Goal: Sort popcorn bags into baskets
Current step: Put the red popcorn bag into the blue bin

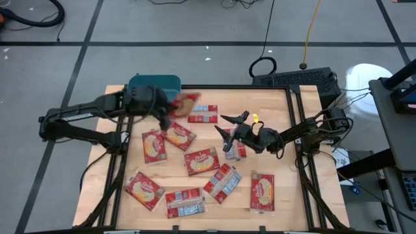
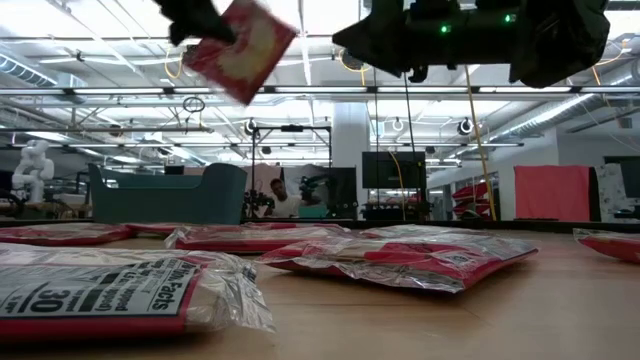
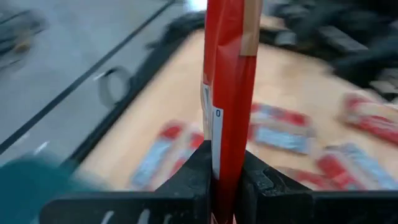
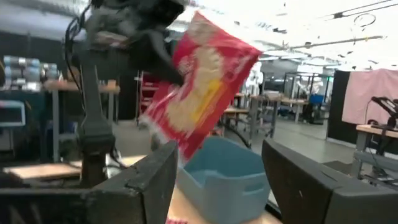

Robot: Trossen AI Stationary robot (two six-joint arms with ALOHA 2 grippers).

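Note:
My left gripper [image 1: 168,109] is shut on a red popcorn bag [image 1: 186,102] and holds it in the air beside the teal basket [image 1: 154,83], at the table's far left. The right wrist view shows this bag [image 4: 205,81] tilted above the basket [image 4: 227,180], its yellow-cream picture facing that camera. In the low view the bag [image 2: 240,48] hangs high over the table. My right gripper [image 1: 227,127] is open, raised near the table's middle, and touches nothing. Several other bags [image 1: 201,161] lie flat on the table. My left gripper pinches the popcorn bag between its two fingers [image 3: 198,180] at one end of the bag [image 3: 225,163]. The bag stands edge-on between them and reaches forward past the fingertips. It is lifted clear of the table and tilted [image 2: 250,55].
Bags lie spread over the table's middle and near part, some red face up [image 1: 154,145], some pale print up [image 1: 203,114]. One bag [image 1: 235,151] lies just below my right gripper. Black frame rails [image 1: 300,123] run along the table's sides. The low view shows bags close by [image 2: 400,258].

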